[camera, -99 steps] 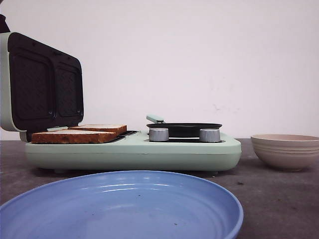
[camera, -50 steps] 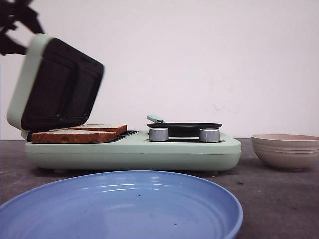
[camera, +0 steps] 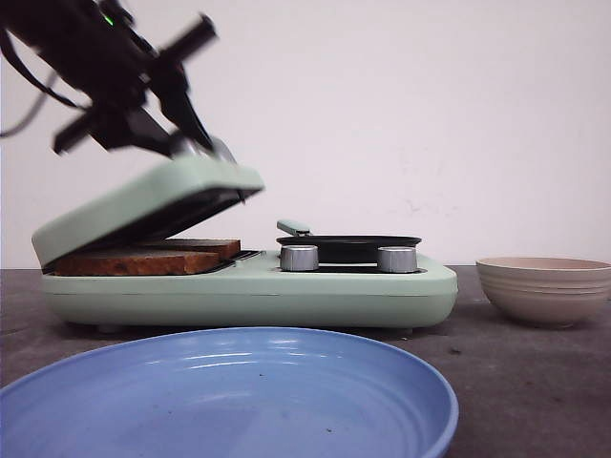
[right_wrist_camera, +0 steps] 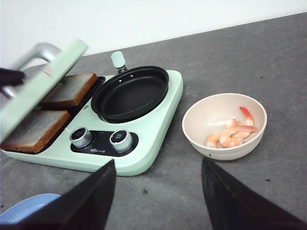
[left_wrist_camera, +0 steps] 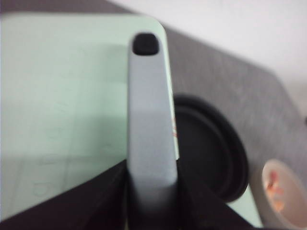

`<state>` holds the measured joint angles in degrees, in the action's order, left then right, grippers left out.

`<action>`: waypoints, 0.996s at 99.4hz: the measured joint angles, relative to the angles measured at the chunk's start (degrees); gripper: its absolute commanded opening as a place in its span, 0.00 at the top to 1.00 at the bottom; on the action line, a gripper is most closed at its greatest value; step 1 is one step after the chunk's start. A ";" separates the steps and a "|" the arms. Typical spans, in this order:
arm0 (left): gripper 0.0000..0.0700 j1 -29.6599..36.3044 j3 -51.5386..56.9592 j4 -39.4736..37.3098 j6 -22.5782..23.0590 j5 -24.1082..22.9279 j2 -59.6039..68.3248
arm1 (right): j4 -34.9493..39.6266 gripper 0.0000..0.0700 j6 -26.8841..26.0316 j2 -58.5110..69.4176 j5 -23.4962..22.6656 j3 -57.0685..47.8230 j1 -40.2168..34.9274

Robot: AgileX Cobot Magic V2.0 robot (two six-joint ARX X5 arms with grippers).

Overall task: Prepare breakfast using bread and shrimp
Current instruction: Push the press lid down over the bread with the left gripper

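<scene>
Two untoasted slices of bread (camera: 143, 258) lie side by side on the left plate of the mint-green sandwich maker (camera: 258, 291); the right wrist view shows the far bread slice (right_wrist_camera: 69, 88) and the near bread slice (right_wrist_camera: 29, 130). The green lid (camera: 153, 196) hangs tilted low over them. My left gripper (camera: 191, 143) is shut on the lid's grey handle (left_wrist_camera: 148, 120), one finger on each side. Pink shrimp (right_wrist_camera: 230, 134) lie in the beige bowl (right_wrist_camera: 192, 115). My right gripper (right_wrist_camera: 158, 163) stands open above bare table, holding nothing.
A black frying pan (camera: 348, 246) sits on the maker's right half behind two silver knobs (camera: 299, 258). The beige bowl (camera: 544, 291) stands on the table to the right. A large blue plate (camera: 229, 401) fills the near foreground.
The lid has swung down from upright to a low tilt over the bread. My left arm has come into the front view, moving down and right with the handle.
</scene>
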<state>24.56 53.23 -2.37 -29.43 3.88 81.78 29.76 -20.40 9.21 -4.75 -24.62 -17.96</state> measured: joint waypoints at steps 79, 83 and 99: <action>0.48 2.19 2.29 5.77 12.44 -4.44 -0.09 | -0.22 0.52 0.00 0.00 -0.22 0.00 0.00; 0.48 2.03 3.13 6.01 13.11 -4.70 -1.90 | -0.59 0.52 0.00 0.00 -0.22 0.00 0.00; 0.48 1.73 8.33 4.81 16.98 -5.99 -11.65 | -2.49 0.52 0.00 0.00 -0.70 -0.11 0.00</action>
<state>26.28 61.56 2.44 -12.45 -2.11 70.13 27.27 -20.40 9.21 -5.45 -24.73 -17.96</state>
